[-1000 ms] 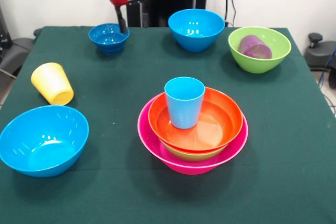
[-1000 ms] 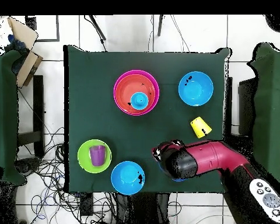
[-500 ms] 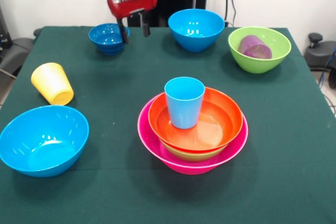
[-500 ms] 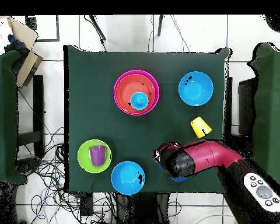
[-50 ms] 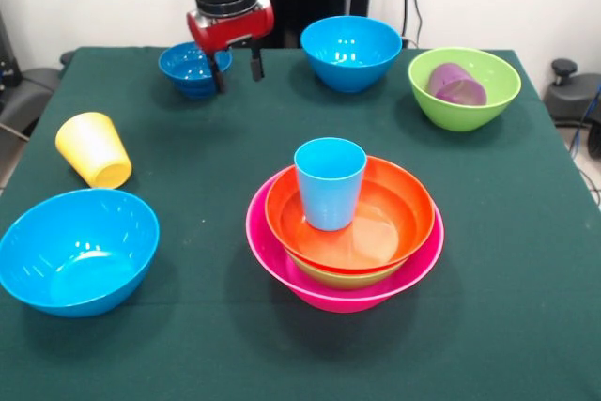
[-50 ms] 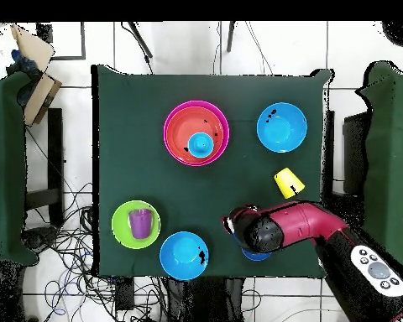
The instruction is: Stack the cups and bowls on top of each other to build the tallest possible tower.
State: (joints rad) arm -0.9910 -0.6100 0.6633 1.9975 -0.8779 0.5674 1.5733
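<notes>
My gripper (image 5: pixel 236 72) is open and empty, its two dark fingers pointing down just right of the small dark-blue bowl (image 5: pixel 186 67), which the arm (image 6: pixel 289 226) mostly hides from above. The tower stands mid-table: a light blue cup (image 5: pixel 330 182) upright in the orange bowl (image 5: pixel 394 216), over a mustard-yellow bowl sliver (image 5: pixel 346 278) in the pink bowl (image 5: pixel 338 296); from above the tower shows as the pink bowl (image 6: pixel 173 126) ringing the cup (image 6: pixel 201 144). A yellow cup (image 5: pixel 93 148) (image 6: pixel 286 182) lies on its side. The purple cup (image 5: pixel 455 84) (image 6: pixel 140 222) rests inside a lime-green bowl (image 5: pixel 457 112) (image 6: pixel 121 225).
Two big sky-blue bowls stand apart: one (image 5: pixel 350 52) (image 6: pixel 184 255) at the far edge next to the gripper, the other (image 5: pixel 77 249) (image 6: pixel 281 127) at the near left corner. The table is covered in dark green cloth (image 5: pixel 526 232).
The gripper has come lower and forward, away from the dark-blue bowl's rim, so both fingers now show beside the bowl. The cups and bowls have stayed put.
</notes>
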